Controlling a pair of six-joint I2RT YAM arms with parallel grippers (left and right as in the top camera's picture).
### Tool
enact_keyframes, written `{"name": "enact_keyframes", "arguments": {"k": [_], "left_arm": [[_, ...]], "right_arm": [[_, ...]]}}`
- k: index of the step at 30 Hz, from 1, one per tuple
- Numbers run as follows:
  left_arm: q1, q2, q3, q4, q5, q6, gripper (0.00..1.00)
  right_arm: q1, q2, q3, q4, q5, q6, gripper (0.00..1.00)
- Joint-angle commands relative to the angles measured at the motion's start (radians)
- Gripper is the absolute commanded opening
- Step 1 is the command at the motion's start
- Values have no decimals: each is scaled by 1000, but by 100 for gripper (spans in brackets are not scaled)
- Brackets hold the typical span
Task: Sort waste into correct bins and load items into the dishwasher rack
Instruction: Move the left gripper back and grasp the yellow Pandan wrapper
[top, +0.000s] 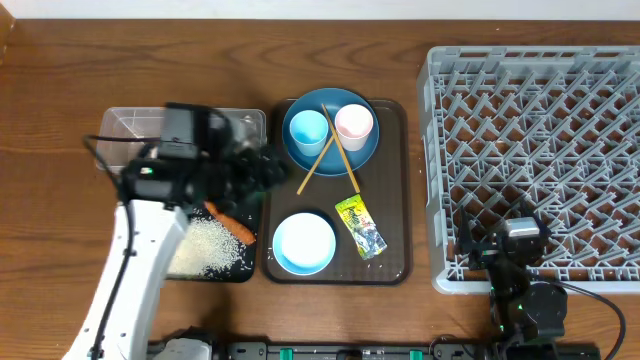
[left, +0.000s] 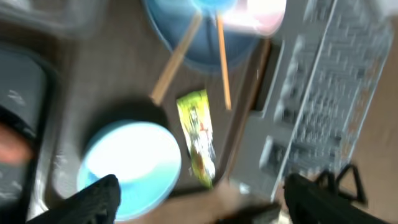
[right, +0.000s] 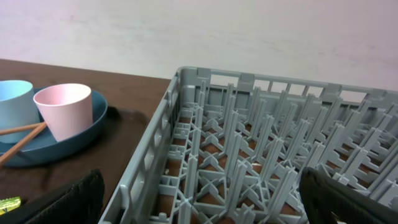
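My left gripper (top: 262, 172) is open and empty above the left rim of the brown tray; its view is blurred (left: 199, 208). The orange carrot (top: 232, 222) and white rice (top: 208, 246) lie in the black tray (top: 225, 277). The clear box (top: 128, 122) is behind it. The dark-blue plate (top: 330, 150) carries the light-blue cup (top: 308, 130), pink cup (top: 353, 125) and chopsticks (top: 338, 152). The pale-blue bowl (top: 303, 242) and the wrapper (top: 360, 225) lie nearer. My right gripper (right: 202, 205) is open over the grey rack (top: 540, 150). No tissue shows.
The brown serving tray (top: 400, 190) lies between the black tray and the rack. My left arm (top: 135, 260) crosses the black tray's left part. The left wrist view shows the bowl (left: 127, 168), wrapper (left: 198, 134) and rack (left: 323, 93).
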Motion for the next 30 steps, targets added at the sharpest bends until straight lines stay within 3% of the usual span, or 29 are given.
{"name": "enact_keyframes", "arguments": {"k": [1,5,17,23,30], "left_arm": [[-113,5,-26,-6,0,-2,80],[-261,16,-40,-6,-140,-5,77],[-664,118,-40,109,-464,-257,76],[-754,230,-40,220,-528,-258,75],[-760,346,-40,269,-534,-291,76]], "right_arm": [[6,-4,-1,-4,0,-13,99],[6,-4,-1,-4,0,-13,99],[6,-4,-1,-4,0,-13,99],[6,-4,-1,-4,0,-13,99],[6,-4,-1,-4,0,-13,99]]}}
